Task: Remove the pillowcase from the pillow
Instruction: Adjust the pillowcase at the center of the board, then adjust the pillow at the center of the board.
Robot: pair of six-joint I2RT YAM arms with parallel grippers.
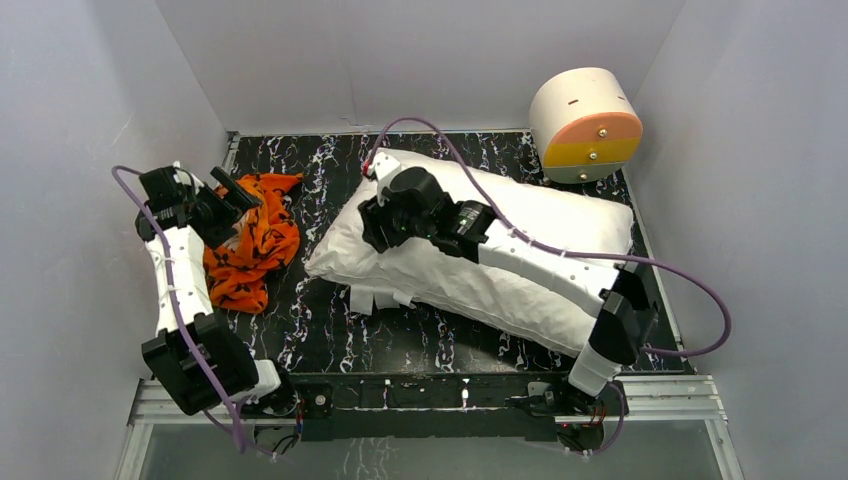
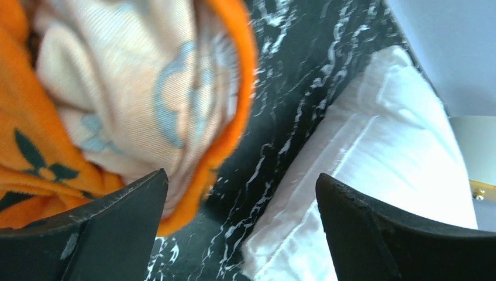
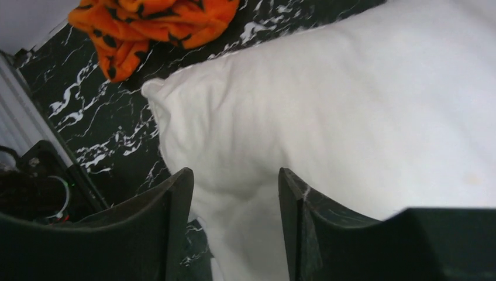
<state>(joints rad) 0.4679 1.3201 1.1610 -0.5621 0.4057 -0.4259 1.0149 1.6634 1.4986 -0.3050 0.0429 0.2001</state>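
The orange pillowcase with dark motifs lies crumpled on the left of the table, off the pillow. In the left wrist view the pillowcase shows its pale inner side. The white pillow lies bare across the middle. My left gripper hovers at the pillowcase's far edge, jaws wide open and holding nothing, with the pillow to its right. My right gripper is over the pillow's left end, open, its fingers astride a soft crease of the pillow. The pillowcase shows beyond.
A cream round drawer box with an orange and yellow front stands at the back right corner. White tags stick out from the pillow's near edge. White walls close in the black marbled table on three sides.
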